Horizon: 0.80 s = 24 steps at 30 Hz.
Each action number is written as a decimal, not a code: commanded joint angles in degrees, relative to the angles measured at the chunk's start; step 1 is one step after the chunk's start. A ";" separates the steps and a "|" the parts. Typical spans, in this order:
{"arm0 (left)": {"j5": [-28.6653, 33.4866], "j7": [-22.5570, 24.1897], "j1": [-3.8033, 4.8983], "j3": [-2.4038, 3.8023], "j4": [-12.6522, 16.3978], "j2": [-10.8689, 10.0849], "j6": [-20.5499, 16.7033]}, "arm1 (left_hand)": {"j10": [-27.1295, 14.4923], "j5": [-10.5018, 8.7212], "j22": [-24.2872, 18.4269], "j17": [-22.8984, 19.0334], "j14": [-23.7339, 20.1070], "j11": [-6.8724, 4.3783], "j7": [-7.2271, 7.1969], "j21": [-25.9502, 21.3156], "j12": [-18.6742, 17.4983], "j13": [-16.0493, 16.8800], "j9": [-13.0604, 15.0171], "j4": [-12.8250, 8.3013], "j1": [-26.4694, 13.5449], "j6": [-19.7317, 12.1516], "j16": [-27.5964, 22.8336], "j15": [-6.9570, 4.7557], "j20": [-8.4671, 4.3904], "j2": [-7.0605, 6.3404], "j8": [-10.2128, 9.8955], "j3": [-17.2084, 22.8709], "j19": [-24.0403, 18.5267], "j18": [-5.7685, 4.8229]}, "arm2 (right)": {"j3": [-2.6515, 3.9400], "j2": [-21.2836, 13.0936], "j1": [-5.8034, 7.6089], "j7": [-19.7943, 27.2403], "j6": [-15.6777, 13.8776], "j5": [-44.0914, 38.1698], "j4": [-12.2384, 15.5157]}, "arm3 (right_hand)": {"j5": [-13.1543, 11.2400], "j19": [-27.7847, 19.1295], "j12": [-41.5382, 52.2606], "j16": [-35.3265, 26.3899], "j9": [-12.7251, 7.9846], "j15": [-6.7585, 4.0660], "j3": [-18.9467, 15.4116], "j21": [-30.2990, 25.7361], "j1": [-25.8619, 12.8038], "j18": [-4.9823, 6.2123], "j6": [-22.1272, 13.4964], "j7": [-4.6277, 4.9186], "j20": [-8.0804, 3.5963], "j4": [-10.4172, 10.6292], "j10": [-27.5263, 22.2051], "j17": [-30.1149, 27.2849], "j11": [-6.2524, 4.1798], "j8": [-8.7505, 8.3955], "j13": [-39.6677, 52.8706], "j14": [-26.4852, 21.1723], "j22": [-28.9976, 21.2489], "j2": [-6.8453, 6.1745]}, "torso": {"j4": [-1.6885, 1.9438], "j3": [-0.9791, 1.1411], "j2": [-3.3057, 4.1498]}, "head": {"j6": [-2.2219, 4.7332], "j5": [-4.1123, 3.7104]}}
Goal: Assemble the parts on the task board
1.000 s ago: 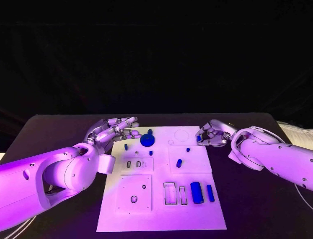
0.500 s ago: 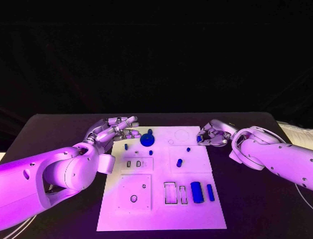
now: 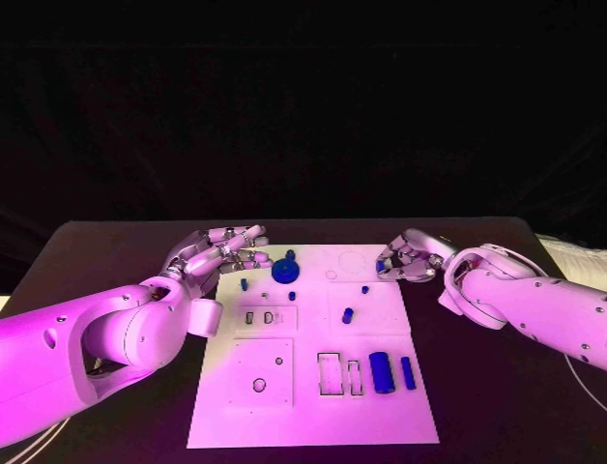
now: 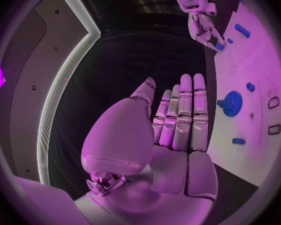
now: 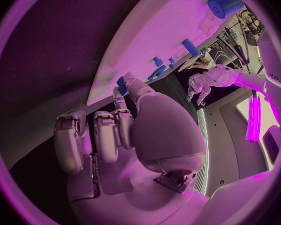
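Risk lies at the right hand (image 3: pixel 404 261), upper right of the task board (image 3: pixel 318 406): a small blue part (image 3: pixel 382 268) appears pinched and could be dropped. The left hand (image 3: pixel 223 249) is held open, empty, beside the blue gear (image 3: pixel 285 270).

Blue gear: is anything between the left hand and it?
Nothing visible. The left hand hangs open just beside the board's far left edge, and the gear stands on the board next to it, with only bare board between.

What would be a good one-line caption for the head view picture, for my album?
Two robot hands, left and right, hover at the far corners of a white board dotted with small blue parts.
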 commanded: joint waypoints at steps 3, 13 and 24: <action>0.06 0.25 0.02 0.03 0.01 0.07 1.09 | -0.22 -0.32 -0.07 0.06 -0.25 0.16 0.00 -0.18 -0.30 -0.03 0.00 -0.34 0.59 -0.37 -0.20 0.08 0.28 0.18 -0.20 0.14 0.08 0.66 | 0.22 -0.01 0.14 -0.92 -3.00 -0.07 1.78 | 2.41 5.96 0.99 0.32 0.33 -0.50 -0.22 0.33 -1.45 -0.80 3.03 -1.84 -0.57 0.67 3.93 13.00 -0.70 -0.06 11.27 5.55 15.02 0.02 | -0.04 0.01 -0.01 | 0.00 0.12; 0.06 0.26 0.02 0.03 -0.26 0.13 1.02 | -0.21 -0.32 -0.10 0.13 -0.24 0.14 -0.01 -0.20 -0.32 -0.02 0.02 -0.44 0.68 -0.35 -0.27 0.07 0.27 0.29 -0.22 0.24 0.09 0.67 | 0.59 0.58 1.60 -6.96 -2.89 -3.40 10.01 | 3.35 6.00 2.04 0.43 0.49 -0.74 -0.26 0.35 -3.12 -0.81 3.49 -2.12 -0.83 1.97 4.37 13.23 -0.95 -0.28 11.86 5.61 15.08 1.36 | 0.13 -0.09 -0.08 | -0.15 0.25; 0.24 0.48 -0.03 0.02 -0.91 0.26 1.03 | -0.20 -0.32 -0.11 0.16 -0.24 0.13 -0.02 -0.20 -0.33 -0.02 0.02 -0.50 0.74 -0.35 -0.30 0.06 0.27 0.32 -0.22 0.28 0.10 0.68 | 0.12 4.72 0.94 -10.15 -2.17 -12.96 14.62 | 3.26 6.00 1.66 0.38 0.50 -0.76 -0.27 0.35 -3.31 -0.81 3.47 -2.12 -0.85 2.12 4.27 13.12 -0.96 -0.35 11.66 5.58 15.08 1.49 | 0.26 -0.25 -0.32 | -1.30 1.80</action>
